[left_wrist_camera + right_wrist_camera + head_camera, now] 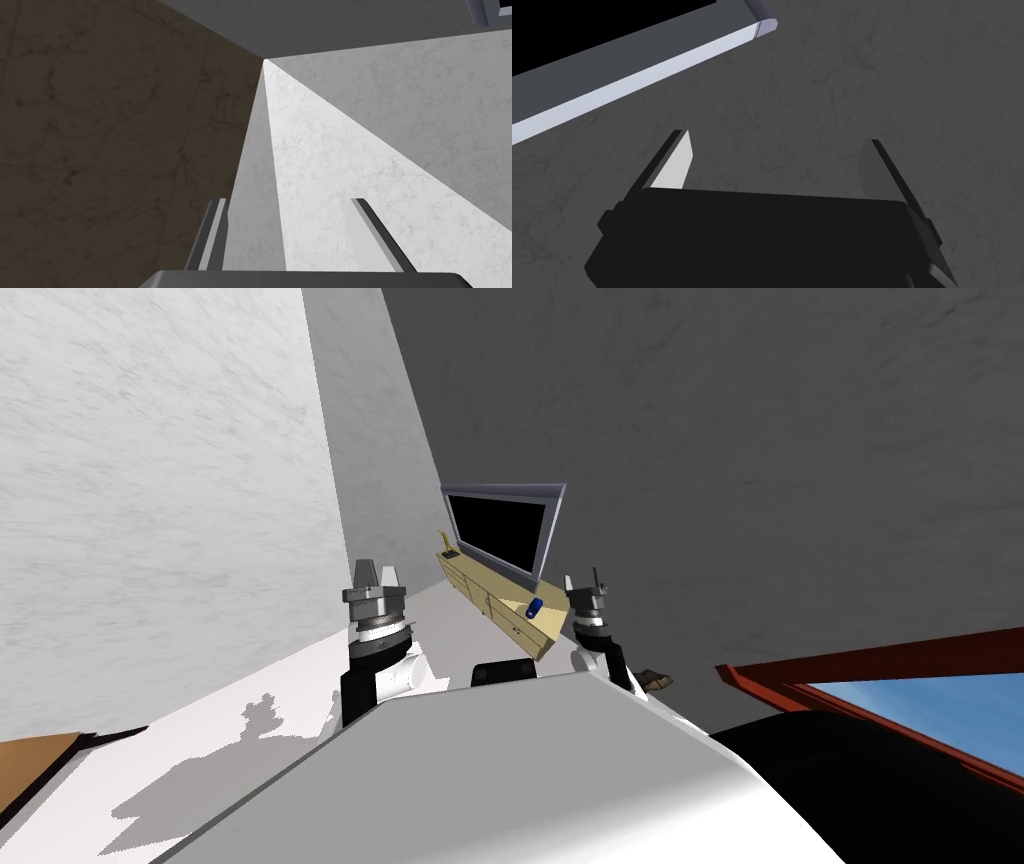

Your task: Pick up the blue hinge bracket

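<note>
The left tool (377, 571) is held raised, fingers spread, nothing between them. Beyond it, a television (500, 528) is carried by a light wooden cabinet (497, 610). The blue hinge bracket (535, 608) is seen on the cabinet's near end, near the right tool (584, 583), likewise spread and empty.

The hinge bracket (535, 608) is rendered blue, the cabinet (505, 593) pale yellow, the television (500, 531) black-screened and grey-framed, the window frame (900, 663) red, the wall (750, 438) marbled grey.

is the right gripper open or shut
Open: the right gripper has its two fingers wide apart, with nothing held between them.
</note>
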### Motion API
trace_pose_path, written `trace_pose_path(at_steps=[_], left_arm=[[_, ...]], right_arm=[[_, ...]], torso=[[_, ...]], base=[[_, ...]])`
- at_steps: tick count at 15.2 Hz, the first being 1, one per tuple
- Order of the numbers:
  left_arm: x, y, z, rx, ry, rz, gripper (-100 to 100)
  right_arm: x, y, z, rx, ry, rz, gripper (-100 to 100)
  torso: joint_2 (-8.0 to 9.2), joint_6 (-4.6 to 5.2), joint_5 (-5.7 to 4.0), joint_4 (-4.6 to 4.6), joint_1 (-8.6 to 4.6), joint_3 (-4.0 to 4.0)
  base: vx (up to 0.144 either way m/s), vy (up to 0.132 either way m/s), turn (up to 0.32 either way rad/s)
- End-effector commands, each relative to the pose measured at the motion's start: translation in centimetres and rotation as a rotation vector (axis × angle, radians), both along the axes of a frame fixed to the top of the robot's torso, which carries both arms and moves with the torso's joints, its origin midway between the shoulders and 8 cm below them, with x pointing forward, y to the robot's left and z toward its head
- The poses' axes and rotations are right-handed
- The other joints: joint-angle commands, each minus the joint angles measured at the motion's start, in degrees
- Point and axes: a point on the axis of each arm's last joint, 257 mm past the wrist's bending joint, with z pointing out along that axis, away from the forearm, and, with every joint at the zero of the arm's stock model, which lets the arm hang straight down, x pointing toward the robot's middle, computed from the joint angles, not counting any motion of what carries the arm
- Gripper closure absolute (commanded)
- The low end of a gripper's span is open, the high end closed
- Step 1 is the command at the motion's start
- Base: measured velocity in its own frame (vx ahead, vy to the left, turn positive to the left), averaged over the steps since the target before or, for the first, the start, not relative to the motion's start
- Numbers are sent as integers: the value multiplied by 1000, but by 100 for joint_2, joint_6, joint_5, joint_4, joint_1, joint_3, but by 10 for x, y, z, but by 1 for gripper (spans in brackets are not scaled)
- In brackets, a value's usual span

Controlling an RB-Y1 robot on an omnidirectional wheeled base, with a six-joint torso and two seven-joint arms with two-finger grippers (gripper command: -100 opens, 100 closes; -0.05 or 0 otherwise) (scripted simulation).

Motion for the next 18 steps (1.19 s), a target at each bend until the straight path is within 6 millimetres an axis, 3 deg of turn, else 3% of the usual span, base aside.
trace_pose_path(at_steps=[1, 7, 8, 11, 12, 15, 16, 18], left_arm=[[0, 0, 0, 0, 0, 0, 0], [0, 0, 0, 0, 0, 0, 0], [0, 0, 0, 0, 0, 0, 0], [0, 0, 0, 0, 0, 0, 0], [0, 0, 0, 0, 0, 0, 0], [0, 0, 0, 0, 0, 0, 0], [0, 0, 0, 0, 0, 0, 0], [0, 0, 0, 0, 0, 0, 0]], right_arm=[[2, -2, -7, 38, 22, 33, -100], [6, -8, -19, 131, 58, 80, -100], [10, -5, -30, 148, 96, 120, -100], [10, -12, -31, 203, 99, 124, -100], [14, -9, -44, 217, 140, 162, -100], [15, -16, -46, 280, 144, 166, -100], [17, -12, -59, 288, 189, 201, -100], [18, -17, -61, 332, 192, 203, -100]], torso=[[0, 0, 0, 0, 0, 0], [1, 1, 0, 0, 0, 1], [3, 2, 0, 0, -2, 1], [-1, 2, 0, 0, 0, -1], [2, 2, 0, 0, -1, 1], [0, 2, 0, 0, 1, 0], [2, 2, 0, 0, 0, 1], [-1, 0, 0, 0, 2, -1]], base=[[35, 17, 81], [22, 11, 35], [24, 12, 78], [28, 12, 39], [25, 20, 83], [27, 13, 42], [28, 14, 72], [33, 15, 81]])
